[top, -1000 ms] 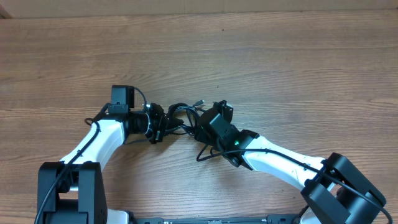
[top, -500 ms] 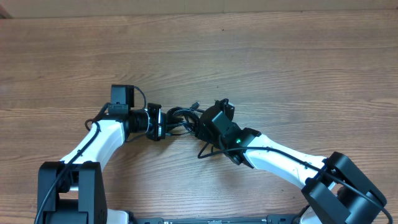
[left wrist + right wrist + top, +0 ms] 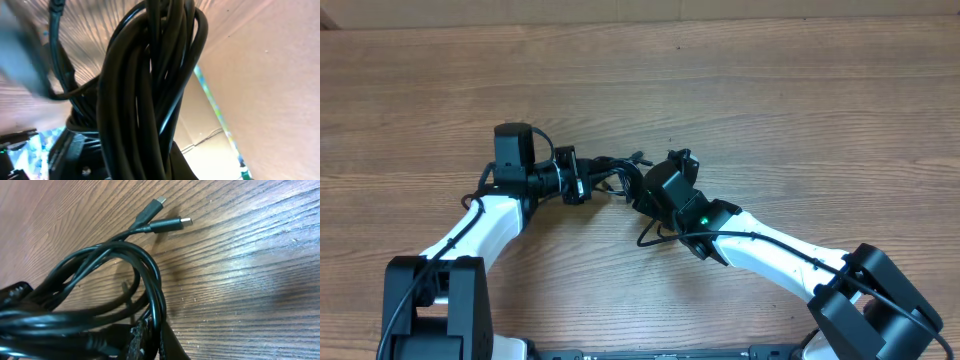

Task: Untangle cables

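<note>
A tangle of thin black cables hangs between my two grippers, just above the middle of the wooden table. The left gripper is shut on the tangle's left end. In the left wrist view the bunched cables fill the middle and run down between the jaws of the left gripper. The right gripper is shut on the right end. In the right wrist view the cable loops pass through the right gripper, and two small plugs stick out above the wood beyond.
Bare wooden table surrounds the arms on all sides. The left arm and the right arm both reach in from the front edge. A pale wall or board borders the far edge.
The left gripper has swung up and away from the front edge, taking its end of the tangle along. The right gripper has shifted slightly the same way. Both grips stay shut.
</note>
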Motion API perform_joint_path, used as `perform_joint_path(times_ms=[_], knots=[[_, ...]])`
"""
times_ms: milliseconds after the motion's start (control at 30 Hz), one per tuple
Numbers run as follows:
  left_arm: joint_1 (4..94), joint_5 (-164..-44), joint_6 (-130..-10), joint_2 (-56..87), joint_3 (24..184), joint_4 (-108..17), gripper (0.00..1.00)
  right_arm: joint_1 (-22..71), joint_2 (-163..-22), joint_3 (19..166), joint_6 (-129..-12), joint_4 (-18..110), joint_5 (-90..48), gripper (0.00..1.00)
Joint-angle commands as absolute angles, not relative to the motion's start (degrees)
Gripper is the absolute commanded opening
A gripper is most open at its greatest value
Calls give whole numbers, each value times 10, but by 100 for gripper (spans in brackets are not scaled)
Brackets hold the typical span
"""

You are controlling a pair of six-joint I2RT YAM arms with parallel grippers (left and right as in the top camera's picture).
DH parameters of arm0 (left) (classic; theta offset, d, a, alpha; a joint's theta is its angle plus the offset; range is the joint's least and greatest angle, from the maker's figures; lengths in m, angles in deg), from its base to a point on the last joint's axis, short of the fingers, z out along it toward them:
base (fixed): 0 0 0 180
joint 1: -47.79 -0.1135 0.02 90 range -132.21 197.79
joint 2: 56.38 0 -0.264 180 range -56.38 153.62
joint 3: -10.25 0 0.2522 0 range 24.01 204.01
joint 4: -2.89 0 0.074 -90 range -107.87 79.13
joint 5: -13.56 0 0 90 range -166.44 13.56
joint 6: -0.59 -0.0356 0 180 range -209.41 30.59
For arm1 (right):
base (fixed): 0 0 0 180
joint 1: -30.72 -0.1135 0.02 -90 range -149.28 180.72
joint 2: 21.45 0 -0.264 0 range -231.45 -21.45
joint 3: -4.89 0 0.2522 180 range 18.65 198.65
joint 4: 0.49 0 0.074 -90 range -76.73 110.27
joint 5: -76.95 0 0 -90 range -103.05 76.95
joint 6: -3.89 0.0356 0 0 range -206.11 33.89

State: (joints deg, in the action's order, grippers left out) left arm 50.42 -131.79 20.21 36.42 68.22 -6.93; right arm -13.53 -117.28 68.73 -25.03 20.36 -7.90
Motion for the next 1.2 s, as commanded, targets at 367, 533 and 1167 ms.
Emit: perform_joint_path(times_ms=[367, 533, 1167], knots=[[527, -1283, 291, 350, 710, -13, 5, -178, -1196, 655, -265, 210, -162, 4], [527, -1263, 302, 350, 710, 65, 5, -179, -1196, 655, -257, 210, -176, 4], [523, -1234, 123, 350, 710, -15, 4, -180, -1199, 655, -246, 214, -181, 16]])
